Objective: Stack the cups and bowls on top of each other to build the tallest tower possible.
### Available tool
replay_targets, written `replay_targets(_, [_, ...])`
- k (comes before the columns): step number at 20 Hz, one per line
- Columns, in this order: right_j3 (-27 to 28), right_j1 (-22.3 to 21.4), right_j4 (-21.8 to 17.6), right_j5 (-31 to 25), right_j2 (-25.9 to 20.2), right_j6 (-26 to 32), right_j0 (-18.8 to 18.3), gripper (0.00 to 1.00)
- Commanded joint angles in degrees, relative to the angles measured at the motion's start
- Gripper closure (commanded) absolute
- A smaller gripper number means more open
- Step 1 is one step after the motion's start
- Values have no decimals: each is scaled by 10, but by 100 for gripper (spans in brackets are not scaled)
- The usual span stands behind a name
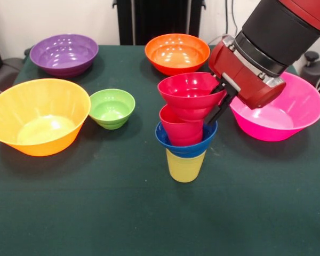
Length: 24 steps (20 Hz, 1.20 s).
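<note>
Locate the gripper [217, 109] at the right side of the tower [186, 128]. Its black fingers [222, 101] reach down along the right rim of the small red bowl [191, 93] and the red cup [181, 128]. The fingers are clamped on the bowl rim, though the bowl and the wrist housing hide most of them.

Note the tower order from the top down: small red bowl, red cup, small blue bowl [185, 145], yellow cup [185, 166]. The yellow cup stands upright on the green surface [96, 213], near its centre. The small red bowl sits tilted, with its mouth facing up.

Check the surroundings. The pink bowl [288, 114] lies just beside the gripper, on the right and partly behind the wrist. The medium orange bowl [177, 53] lies behind the tower. The small green bowl [112, 108] lies to the left of the tower, apart from it. The large orange-yellow bowl [38, 116] sits just beside the green bowl, further left. The purple bowl [64, 53] sits at the far left corner.

Observe the arm [277, 37]: it enters from the upper right and slants down and leftward to the tower.
</note>
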<state>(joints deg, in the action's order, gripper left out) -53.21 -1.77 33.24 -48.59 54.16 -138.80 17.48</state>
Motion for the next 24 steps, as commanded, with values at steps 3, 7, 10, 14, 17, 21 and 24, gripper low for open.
replay_targets(3, [-78, -6, -4, 38, -89, -108, 24, 100])
replay_targets(7, [-104, -16, -4, 59, -100, -98, 29, 100])
replay_targets(10, [-119, -21, -6, 73, -105, -93, 31, 100])
replay_targets(14, [-132, -26, -8, 86, -111, -87, 32, 100])
replay_targets(17, [-146, -34, -12, 97, -118, -78, 32, 100])
replay_targets(21, [-157, -39, -16, 112, -122, -69, 31, 100])
replay_targets(24, [-163, -39, -18, 121, -123, -66, 31, 100])
